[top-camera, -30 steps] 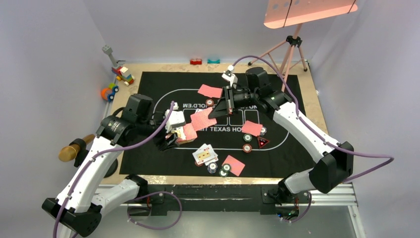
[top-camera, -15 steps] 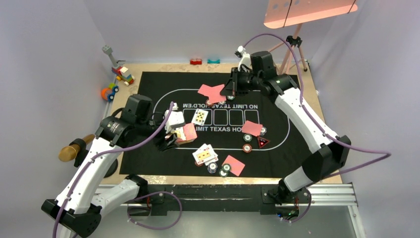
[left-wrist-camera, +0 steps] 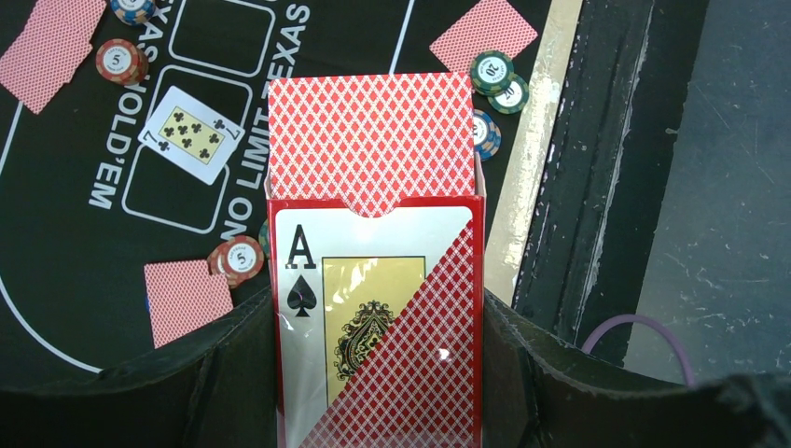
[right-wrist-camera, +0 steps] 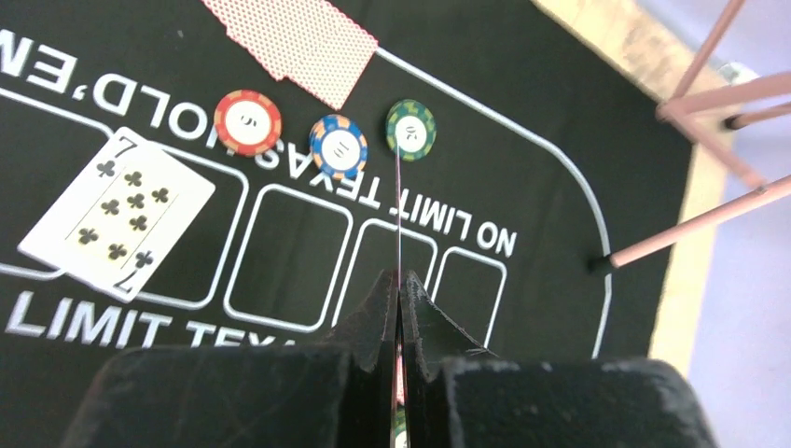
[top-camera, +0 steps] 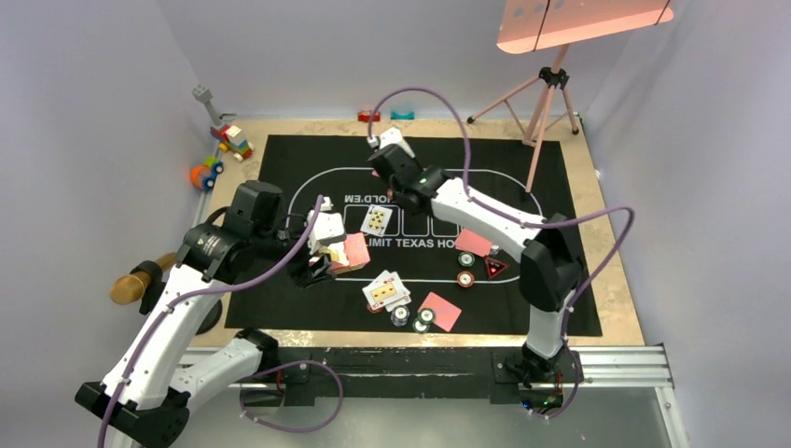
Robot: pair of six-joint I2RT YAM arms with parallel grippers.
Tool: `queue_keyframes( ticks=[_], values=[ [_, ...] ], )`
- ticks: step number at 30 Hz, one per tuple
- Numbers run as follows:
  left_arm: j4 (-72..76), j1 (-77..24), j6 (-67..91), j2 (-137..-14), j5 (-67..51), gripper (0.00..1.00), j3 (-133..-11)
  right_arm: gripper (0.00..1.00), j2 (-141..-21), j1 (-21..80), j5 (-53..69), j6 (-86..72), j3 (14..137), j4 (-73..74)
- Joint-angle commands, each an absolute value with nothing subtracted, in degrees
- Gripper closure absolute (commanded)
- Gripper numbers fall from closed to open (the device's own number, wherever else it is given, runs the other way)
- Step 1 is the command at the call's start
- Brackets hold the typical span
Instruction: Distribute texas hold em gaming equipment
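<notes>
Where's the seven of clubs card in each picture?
Top external: seven of clubs in the middle of the mat, in a printed box.
Left wrist: upper left, left of the card box.
Right wrist: left side.
Shared landmark: the white mat lettering beside it.

My top view looks down over the whole desk [top-camera: 617, 299] from behind its near edge. Both wrist cameras sit close above the mat [top-camera: 266, 299], the right one facing the far right corner. All three share the seven of clubs [top-camera: 376, 219].
</notes>
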State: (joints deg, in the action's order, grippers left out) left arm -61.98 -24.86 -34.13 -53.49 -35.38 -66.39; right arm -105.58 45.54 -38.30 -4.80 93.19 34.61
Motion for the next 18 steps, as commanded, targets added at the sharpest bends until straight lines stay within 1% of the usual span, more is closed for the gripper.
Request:
queue_keyframes(
  ticks=[1,4,9,18],
  values=[
    [-61.0,-24.5,-34.7,-52.1,-37.9,1.0,-66.3,1.0,-109.5,48.9,-53.4,3.6,93.1,26.2],
    [-61.3,-24.4,-34.6,-52.0,-38.4,1.0,-66.7,1.0,-113.5,50.6,-53.7,6.1,92.8,23.5],
    [-61.6,-24.3,-34.8,-52.0,-38.3,1.0,-66.8,1.0,-119.4,52.1,-54.1,6.7,93.8,23.7],
    [-61.5,-24.3,-34.7,-52.3,-38.3,1.0,-66.9,1.0,-123.5,54.0,-52.5,5.5,93.0,23.4]
  ],
)
